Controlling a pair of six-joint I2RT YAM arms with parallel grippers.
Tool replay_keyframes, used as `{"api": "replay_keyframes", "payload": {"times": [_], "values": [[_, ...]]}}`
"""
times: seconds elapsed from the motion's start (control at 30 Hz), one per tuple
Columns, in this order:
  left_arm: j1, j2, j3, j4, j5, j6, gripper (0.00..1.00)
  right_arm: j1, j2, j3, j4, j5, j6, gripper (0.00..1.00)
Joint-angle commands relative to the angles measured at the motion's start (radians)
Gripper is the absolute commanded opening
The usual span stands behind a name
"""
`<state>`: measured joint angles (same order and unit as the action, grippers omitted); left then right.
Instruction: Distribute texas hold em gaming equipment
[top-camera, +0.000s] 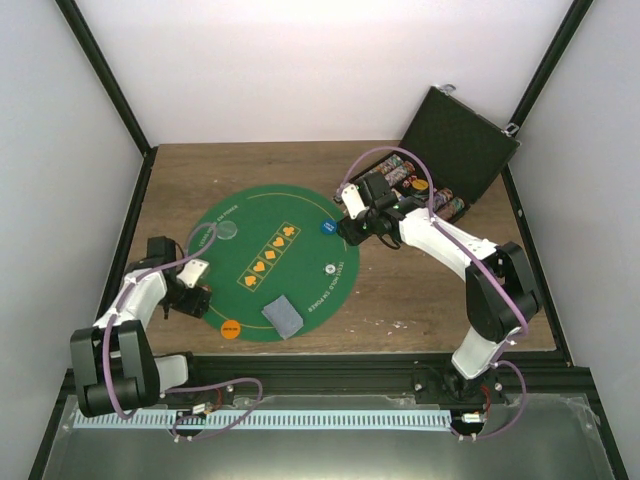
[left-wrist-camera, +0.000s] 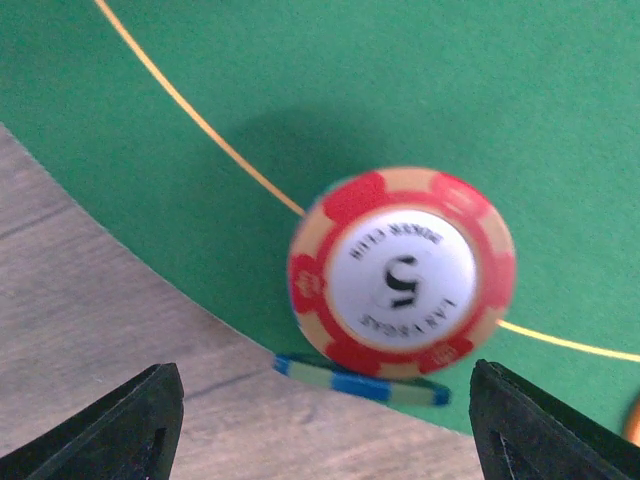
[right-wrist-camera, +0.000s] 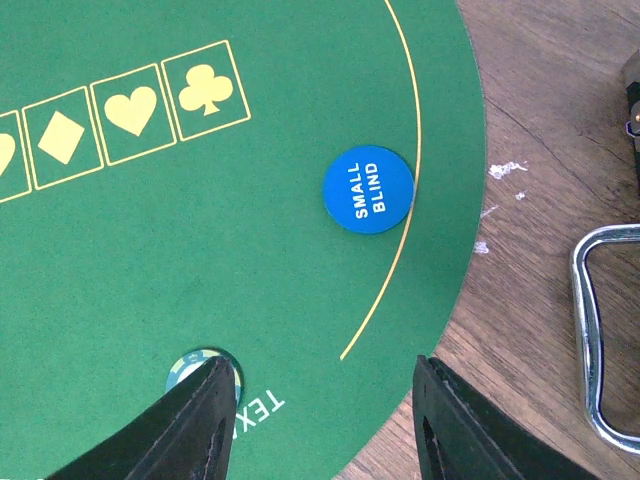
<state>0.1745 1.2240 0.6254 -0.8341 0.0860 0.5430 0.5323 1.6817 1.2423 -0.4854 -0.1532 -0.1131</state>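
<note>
**Red five chip sat dead ahead of the left pincer**

The red chip (left-wrist-camera: 400, 270) was at the left rim of the green mat (left-wrist-camera: 400, 90), face to the wrist camera. Its lower edge overlapped a blue-striped chip (left-wrist-camera: 360, 382) standing on edge where felt met desk (left-wrist-camera: 80, 280). It was blurred, so flat, leaning or toppling, I couldn't tell. The left pincer (left-wrist-camera: 322, 368) gaped wide and empty, the chip just ahead and a touch right of centre. Round, so no axis to line up. The right pincer (right-wrist-camera: 325, 375), also spread and empty, hung over the opposite rim near the small blind disc (right-wrist-camera: 368, 189). The left arm's job, I'd judge.
</note>
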Motion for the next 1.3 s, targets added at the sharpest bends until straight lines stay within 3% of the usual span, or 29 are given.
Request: {"api": "replay_keyframes", "payload": {"times": [0.0, 0.3, 0.4, 0.6, 0.9, 1.27], "values": [[0.003, 0.001, -0.023, 0.148, -0.036, 0.001, 0.79, -0.004, -0.005, 0.019, 0.008, -0.004, -0.013, 0.49], [0.004, 0.026, -0.032, 0.146, 0.077, 0.067, 0.73, -0.004, 0.001, 0.017, -0.003, 0.013, -0.020, 0.49], [0.004, 0.039, -0.029, 0.146, 0.072, 0.072, 0.67, -0.005, 0.001, 0.017, -0.007, 0.020, -0.022, 0.50], [0.003, 0.059, -0.041, 0.146, 0.016, 0.099, 0.66, -0.004, 0.005, 0.019, -0.010, 0.021, -0.028, 0.50], [0.003, 0.040, -0.057, 0.108, 0.045, 0.119, 0.59, -0.004, 0.011, 0.027, -0.017, 0.018, -0.028, 0.50], [0.003, 0.013, -0.048, 0.058, 0.044, 0.141, 0.13, -0.005, 0.008, 0.029, -0.023, 0.025, -0.028, 0.50]]}}
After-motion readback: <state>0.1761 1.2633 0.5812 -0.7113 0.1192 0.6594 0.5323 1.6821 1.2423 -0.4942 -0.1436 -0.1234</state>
